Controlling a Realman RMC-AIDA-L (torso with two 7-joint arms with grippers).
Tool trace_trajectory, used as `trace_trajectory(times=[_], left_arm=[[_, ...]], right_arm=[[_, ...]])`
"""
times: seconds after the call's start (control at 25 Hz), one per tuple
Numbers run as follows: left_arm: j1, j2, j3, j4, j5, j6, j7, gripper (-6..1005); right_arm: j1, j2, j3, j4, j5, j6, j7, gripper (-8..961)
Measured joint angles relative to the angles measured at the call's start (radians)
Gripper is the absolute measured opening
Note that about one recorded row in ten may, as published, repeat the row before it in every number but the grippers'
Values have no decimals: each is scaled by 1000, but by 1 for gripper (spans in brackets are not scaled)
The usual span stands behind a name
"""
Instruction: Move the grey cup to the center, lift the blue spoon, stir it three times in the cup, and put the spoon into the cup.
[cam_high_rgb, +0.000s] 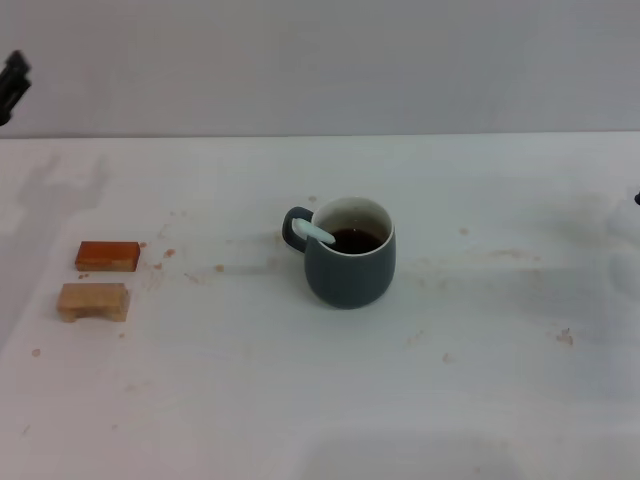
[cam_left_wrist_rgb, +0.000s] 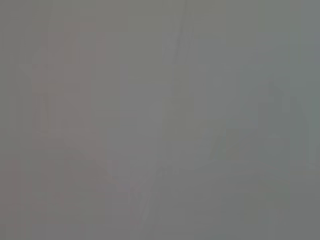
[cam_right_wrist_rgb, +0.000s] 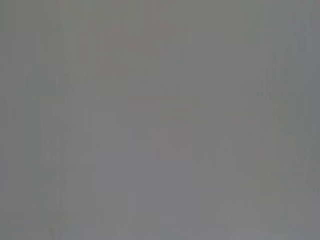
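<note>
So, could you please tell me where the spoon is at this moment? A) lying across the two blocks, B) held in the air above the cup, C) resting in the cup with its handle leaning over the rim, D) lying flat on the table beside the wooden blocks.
C: in the head view the spoon sits in the cup, its pale handle leaning over the rim on the cup-handle side, nothing holding it.
</note>
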Motion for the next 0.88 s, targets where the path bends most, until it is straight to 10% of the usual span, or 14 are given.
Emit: trace_trajectory(times=[0.36, 0.88], left_arm=[[-67, 4, -236, 287, -57, -201, 342, 701], [-68, 5, -275, 329, -120, -246, 403, 700]], right_arm=[[-17, -1, 2, -33, 0, -85, 1, 32], [-107, -4, 62, -52, 0, -270, -1, 32]])
